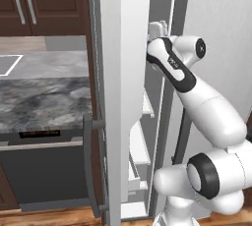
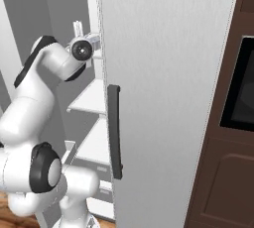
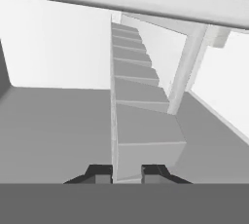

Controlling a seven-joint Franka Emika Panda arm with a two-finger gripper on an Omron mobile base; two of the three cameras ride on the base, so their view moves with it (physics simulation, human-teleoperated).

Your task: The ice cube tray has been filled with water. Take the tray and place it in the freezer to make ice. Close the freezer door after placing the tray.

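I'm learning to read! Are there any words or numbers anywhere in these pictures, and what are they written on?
No words here can be read.
White marking on the arm's dark band: too small and blurred to read.
Orange glowing strip on the dishwasher's top edge: too blurred to read.
Freezer door, wide fridge door, oven: no writing.

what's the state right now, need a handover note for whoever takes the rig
gripper: shut on a pale ridged slab that looks like the tray seen edge-on, not lying flat.
arm reaches into the freezer; the door stands wide open.
done: tray picked up and carried into the freezer space.
left: set the tray flat inside, let go, pull the arm out, shut the door.
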